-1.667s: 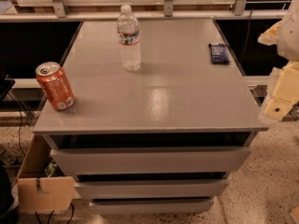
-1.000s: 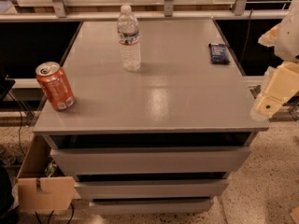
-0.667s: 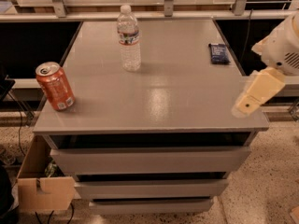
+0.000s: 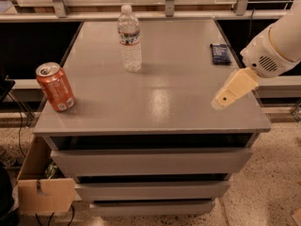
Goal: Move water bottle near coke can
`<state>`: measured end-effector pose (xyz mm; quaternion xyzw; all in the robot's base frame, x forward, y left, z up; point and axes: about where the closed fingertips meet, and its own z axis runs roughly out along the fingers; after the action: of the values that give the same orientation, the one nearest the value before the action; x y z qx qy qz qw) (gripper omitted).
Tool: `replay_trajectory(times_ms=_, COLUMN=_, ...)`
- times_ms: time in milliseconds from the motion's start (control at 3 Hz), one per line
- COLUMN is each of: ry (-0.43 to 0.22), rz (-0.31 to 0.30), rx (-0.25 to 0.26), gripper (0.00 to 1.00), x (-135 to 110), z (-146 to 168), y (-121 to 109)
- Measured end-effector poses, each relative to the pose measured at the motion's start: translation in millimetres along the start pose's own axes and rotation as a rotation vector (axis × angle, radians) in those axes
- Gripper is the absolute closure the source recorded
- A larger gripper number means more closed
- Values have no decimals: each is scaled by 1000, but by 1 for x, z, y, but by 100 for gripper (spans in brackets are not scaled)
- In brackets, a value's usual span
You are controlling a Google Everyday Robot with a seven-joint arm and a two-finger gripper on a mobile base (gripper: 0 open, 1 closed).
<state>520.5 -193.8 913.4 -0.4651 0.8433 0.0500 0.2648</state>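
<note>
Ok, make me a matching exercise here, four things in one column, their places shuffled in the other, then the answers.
1 water bottle
2 coke can
3 dark blue packet
4 gripper

A front left corner of the table
B back right of the table
C standing at the back, left of centre
D over the table's front right part

Pairs: 1-C, 2-A, 3-B, 4-D.

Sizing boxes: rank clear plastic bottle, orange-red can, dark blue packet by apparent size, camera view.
Clear water bottle, orange-red coke can: alike; can nearer camera.
Dark blue packet: smallest.
Gripper by table's right edge.
</note>
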Motion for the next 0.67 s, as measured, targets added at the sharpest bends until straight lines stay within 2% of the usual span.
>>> replay_trajectory(times_ms=333, ry=-58, rz=6, rx=31, gripper=0, x=-12, z=7, y=-3)
replay_trajectory(times_ms=667, ry=-158, rz=24, rx=83, gripper=0, x=-42, z=31, y=-17)
